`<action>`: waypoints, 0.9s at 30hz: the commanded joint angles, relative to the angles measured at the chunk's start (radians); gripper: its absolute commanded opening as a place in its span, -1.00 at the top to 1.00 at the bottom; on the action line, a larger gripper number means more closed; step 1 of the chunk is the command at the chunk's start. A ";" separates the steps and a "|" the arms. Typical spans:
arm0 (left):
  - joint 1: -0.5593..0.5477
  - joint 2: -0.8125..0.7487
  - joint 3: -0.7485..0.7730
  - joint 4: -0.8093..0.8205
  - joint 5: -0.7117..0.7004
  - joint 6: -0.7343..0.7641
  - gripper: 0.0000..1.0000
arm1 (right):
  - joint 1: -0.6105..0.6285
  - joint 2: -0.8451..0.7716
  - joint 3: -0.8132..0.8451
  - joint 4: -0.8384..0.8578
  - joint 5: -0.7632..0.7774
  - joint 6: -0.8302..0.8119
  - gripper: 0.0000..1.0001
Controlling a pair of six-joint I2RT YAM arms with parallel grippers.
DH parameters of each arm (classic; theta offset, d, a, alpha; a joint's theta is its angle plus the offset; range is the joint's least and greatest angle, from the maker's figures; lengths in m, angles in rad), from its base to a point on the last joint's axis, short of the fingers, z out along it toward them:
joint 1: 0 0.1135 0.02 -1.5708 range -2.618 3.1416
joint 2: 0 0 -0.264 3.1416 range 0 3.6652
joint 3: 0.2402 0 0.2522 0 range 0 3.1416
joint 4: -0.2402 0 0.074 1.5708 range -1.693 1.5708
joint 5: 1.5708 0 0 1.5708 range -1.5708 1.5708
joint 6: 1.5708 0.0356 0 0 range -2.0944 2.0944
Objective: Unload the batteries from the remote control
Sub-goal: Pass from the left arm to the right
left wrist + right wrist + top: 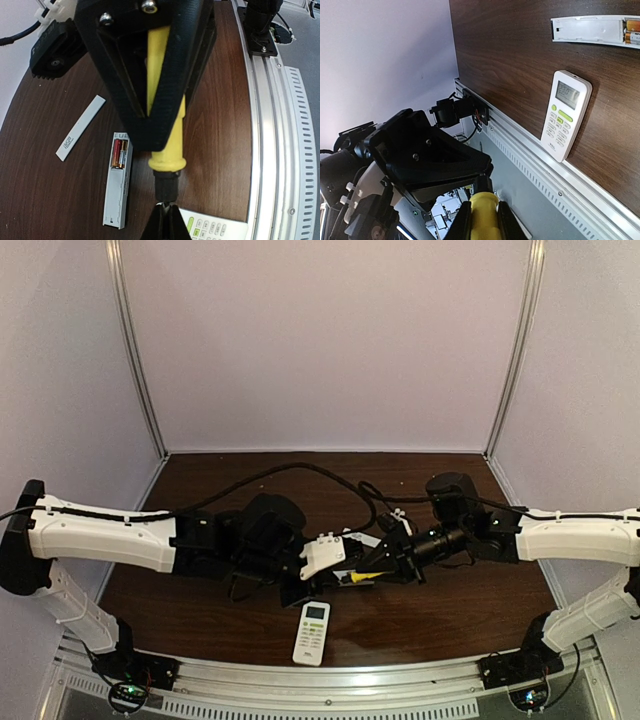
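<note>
Right claw clamps the yellow-handled screwdriver (167,159) by its handle, while the left claw pinches its other end. Two gold-and-red batteries (120,152) sit in the open compartment of a face-down remote control (115,197) on the tabletop (50,200).

Right gripper (484,210) closed on the yellow screwdriver (483,227)
Face-up remote (565,115) by the near rail (530,155); batteries (632,32) in the open remote (585,30), farther in
</note>
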 commanded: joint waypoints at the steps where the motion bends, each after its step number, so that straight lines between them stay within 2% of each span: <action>1: -0.005 0.019 0.023 0.063 -0.003 0.005 1.00 | 0.010 -0.006 0.000 0.015 -0.021 -0.017 0.89; 4: -0.006 0.023 0.026 0.062 -0.009 0.006 0.99 | 0.010 -0.014 0.002 -0.002 -0.016 -0.029 0.99; 7: -0.006 0.022 0.027 0.059 -0.023 0.005 0.75 | 0.010 -0.025 0.015 -0.035 -0.006 -0.048 1.00; 9: -0.006 0.018 0.024 0.057 -0.024 0.002 0.41 | 0.011 -0.032 0.029 -0.065 0.001 -0.067 1.00; 11: -0.006 0.012 0.021 0.056 -0.041 -0.001 0.15 | 0.010 -0.037 0.045 -0.108 0.017 -0.096 1.00; 18: -0.003 -0.044 -0.006 0.047 -0.105 0.018 -0.12 | 0.009 -0.052 0.127 -0.227 0.146 -0.188 1.00; 22: 0.021 -0.104 -0.039 0.044 -0.120 0.020 -0.39 | 0.007 -0.053 0.235 -0.338 0.298 -0.248 1.00; 24: 0.031 -0.135 -0.042 0.032 -0.131 0.018 -0.90 | 0.007 -0.056 0.289 -0.383 0.383 -0.240 1.00; 27: 0.047 -0.177 -0.056 0.039 -0.170 0.006 -0.95 | 0.009 -0.069 0.353 -0.441 0.474 -0.234 1.00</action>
